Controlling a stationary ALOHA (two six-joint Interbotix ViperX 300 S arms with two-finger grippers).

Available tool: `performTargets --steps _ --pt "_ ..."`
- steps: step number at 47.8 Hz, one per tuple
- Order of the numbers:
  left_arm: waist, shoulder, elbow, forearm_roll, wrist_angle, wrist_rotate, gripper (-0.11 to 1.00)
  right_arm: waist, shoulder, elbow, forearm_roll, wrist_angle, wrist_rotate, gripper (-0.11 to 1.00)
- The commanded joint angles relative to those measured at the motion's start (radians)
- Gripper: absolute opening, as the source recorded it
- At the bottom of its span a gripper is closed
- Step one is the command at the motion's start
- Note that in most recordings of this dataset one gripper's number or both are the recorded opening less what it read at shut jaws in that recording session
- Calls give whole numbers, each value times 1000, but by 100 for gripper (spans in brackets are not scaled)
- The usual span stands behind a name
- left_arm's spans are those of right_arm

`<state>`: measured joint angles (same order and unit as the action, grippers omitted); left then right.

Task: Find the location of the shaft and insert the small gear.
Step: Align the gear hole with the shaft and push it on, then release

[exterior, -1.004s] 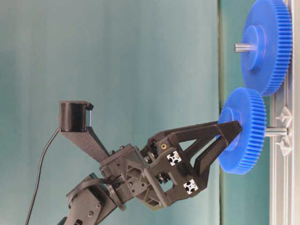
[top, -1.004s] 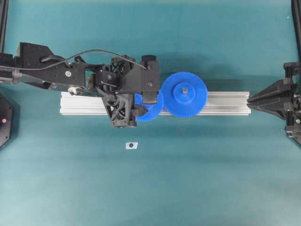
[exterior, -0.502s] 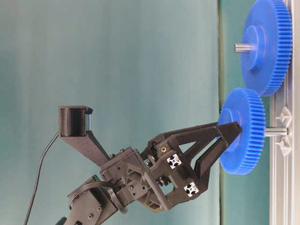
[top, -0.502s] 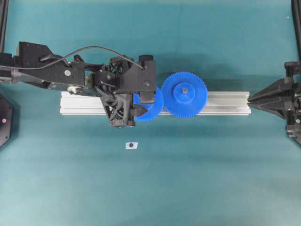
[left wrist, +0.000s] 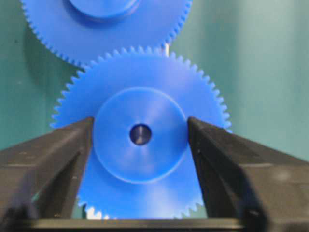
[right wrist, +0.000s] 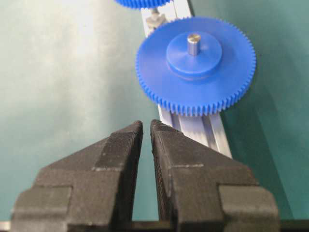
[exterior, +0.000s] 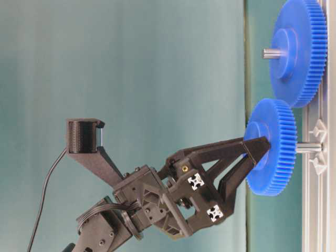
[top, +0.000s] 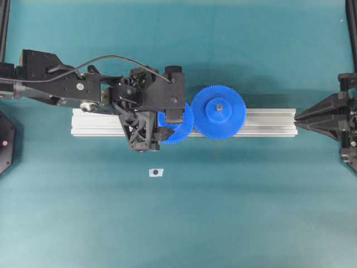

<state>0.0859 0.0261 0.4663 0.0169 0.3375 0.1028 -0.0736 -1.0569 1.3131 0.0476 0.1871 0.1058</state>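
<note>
The teal table (top: 223,212) carries an aluminium rail (top: 268,123). On the rail, just beyond the left hand (top: 165,121), sits the larger blue gear (top: 218,111), its teeth not yet meeting the small gear (left wrist: 140,159). The left hand is clamped on the small gear's hub, holding it at the shaft's end. The right hand (right wrist: 146,130) rests well apart, its fingers nearly together on nothing.

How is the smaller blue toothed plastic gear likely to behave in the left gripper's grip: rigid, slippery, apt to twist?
The smaller blue toothed plastic gear probably stays rigid: no flex shows where the left gripper clamps its raised hub. That smooth round hub might slip or rotate between the flat fingers. It looks light, held by the hub at the shaft's end in the table-level view.
</note>
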Motion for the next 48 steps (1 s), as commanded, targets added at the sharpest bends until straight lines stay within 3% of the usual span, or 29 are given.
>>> performTargets --steps 1,48 --pt "-6 -23 -20 3 -3 -3 83 -3 3 -12 -2 -6 8 19" --pt "3 -20 -21 3 18 -11 83 -5 -9 -14 -2 -5 8 19"
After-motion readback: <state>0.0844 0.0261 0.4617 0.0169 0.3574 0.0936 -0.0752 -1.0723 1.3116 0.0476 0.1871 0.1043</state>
